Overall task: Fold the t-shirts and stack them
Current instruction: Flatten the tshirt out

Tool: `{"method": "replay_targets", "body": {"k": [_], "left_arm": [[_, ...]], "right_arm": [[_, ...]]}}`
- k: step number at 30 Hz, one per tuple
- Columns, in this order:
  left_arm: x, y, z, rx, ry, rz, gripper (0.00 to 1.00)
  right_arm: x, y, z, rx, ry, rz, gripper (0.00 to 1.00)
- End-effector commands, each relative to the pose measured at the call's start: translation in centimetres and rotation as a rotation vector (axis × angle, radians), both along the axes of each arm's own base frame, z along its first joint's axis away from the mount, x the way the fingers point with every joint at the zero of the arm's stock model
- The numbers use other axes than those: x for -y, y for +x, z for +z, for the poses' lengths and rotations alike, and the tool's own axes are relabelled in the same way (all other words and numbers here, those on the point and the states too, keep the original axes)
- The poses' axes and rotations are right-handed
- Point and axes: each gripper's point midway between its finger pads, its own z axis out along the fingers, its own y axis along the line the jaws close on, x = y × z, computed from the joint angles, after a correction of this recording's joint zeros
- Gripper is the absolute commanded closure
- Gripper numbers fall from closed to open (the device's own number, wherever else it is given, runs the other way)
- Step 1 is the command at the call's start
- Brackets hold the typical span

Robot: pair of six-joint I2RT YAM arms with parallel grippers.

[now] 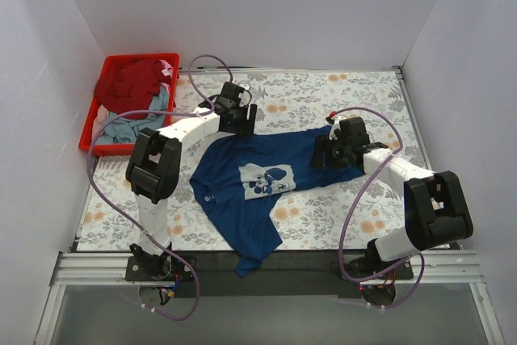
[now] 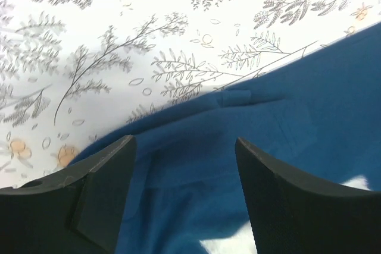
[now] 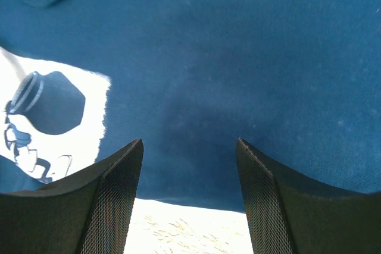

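Left gripper (image 2: 184, 147) has its jaws wide apart with nothing between them, low over the navy t-shirt (image 1: 242, 208) at the shirt's 11 o'clock edge. Right gripper (image 3: 189, 147) is likewise spread and empty above the cloth at 3 o'clock. The shirt lies mid-table with its print (image 1: 266, 179) up, spread but rumpled, one end trailing past the table (image 1: 355, 94) edge at 6 o'clock. No fold shows. The dark red t-shirt (image 1: 133, 78) and pale grey-blue t-shirt (image 1: 133, 127) sit bunched in the red crate (image 1: 91, 119) at 10 o'clock. By my reckoning the task has barely begun, with every fold and the stack left to do.
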Motion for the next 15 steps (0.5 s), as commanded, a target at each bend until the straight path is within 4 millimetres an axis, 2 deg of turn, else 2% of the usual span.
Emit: {"method": "replay_targets", "body": {"k": [1, 8, 10, 11, 12, 14, 15], "left_arm": [[0.2, 1.7, 1.3, 0.086, 0.097, -0.068, 0.34], [0.9, 1.5, -1.0, 0.047, 0.117, -0.118, 0.46], [0.9, 1.5, -1.7, 0.036, 0.125, -0.114, 0.55], [0.9, 1.5, -1.9, 0.033, 0.126, -0.106, 0.61], [0.8, 1.6, -2.1, 0.031, 0.130, -0.101, 0.76], [0.1, 2.1, -1.8, 0.047, 0.147, -0.045, 0.97], [-0.1, 2.6, -1.2, 0.072, 0.151, -0.022, 1.00]], "right_arm": [[-0.5, 0.7, 0.6, 0.028, -0.006, 0.034, 0.30], [0.0, -0.1, -1.0, 0.001, -0.026, 0.040, 0.30], [0.0, -0.3, -1.4, -0.009, -0.026, 0.042, 0.30], [0.0, -0.4, -1.6, -0.012, -0.025, 0.042, 0.30], [0.0, -0.5, -1.7, -0.015, -0.026, 0.042, 0.30], [0.1, -0.7, -1.9, -0.020, -0.030, 0.043, 0.30], [0.2, -0.8, -2.0, -0.022, -0.032, 0.042, 0.30]]}}
